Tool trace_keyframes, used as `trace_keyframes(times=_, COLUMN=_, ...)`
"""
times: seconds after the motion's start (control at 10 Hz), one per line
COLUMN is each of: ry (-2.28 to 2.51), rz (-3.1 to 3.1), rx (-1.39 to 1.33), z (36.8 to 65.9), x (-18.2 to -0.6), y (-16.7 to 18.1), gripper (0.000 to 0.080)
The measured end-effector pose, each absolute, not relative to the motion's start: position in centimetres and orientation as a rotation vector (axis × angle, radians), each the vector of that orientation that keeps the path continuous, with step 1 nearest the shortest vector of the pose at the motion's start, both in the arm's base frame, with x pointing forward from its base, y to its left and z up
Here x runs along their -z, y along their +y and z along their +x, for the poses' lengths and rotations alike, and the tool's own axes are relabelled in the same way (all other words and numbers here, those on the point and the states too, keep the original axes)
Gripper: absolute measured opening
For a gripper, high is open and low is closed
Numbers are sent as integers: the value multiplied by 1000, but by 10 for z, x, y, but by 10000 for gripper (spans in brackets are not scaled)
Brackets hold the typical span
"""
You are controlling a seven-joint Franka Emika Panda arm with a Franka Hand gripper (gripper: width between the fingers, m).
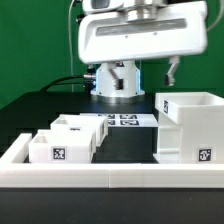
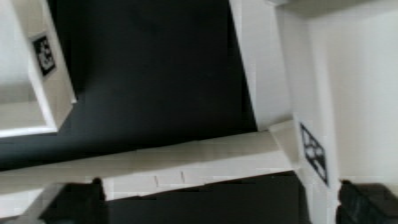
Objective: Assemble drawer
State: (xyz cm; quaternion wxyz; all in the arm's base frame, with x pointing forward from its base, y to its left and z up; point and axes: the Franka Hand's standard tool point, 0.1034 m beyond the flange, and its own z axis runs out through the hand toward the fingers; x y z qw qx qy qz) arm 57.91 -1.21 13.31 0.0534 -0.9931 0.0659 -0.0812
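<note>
The tall white drawer casing (image 1: 186, 126) stands on the exterior view's right, open side up, with a tag on its front. Two small open-top trays (image 1: 77, 128) (image 1: 58, 148) sit side by side on the exterior view's left. My gripper (image 1: 136, 66) hangs high above the table's middle, touching none of them; both dark fingers show. In the wrist view the gripper (image 2: 217, 202) is open wide and empty, with black table between the fingers (image 2: 71, 205). A tagged tray corner (image 2: 36, 70) and the casing's tagged wall (image 2: 329, 110) show at either side.
The marker board (image 1: 125, 120) lies flat behind the parts, near the robot base (image 1: 118, 82). A long low white rail (image 1: 110, 176) borders the table's front and left; it also crosses the wrist view (image 2: 169, 165).
</note>
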Motion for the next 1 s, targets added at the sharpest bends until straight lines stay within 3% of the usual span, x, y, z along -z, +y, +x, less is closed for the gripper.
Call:
trace_keyframes(times=0.4, ry=136, rz=-3018, rx=157, z=574, x=-129, y=-13, gripper=649)
trace_keyframes(times=0.6, ry=138, rz=-2993, rx=-163, z=565, x=-114, y=-58, gripper=649)
trace_keyframes(times=0.7, ry=156, rz=-3013, rx=-129, z=573, x=-107, y=-71, gripper=649)
trace_keyframes(times=1.0, ry=183, rz=-3029, rx=-143, z=565, x=-84, y=-97, gripper=649)
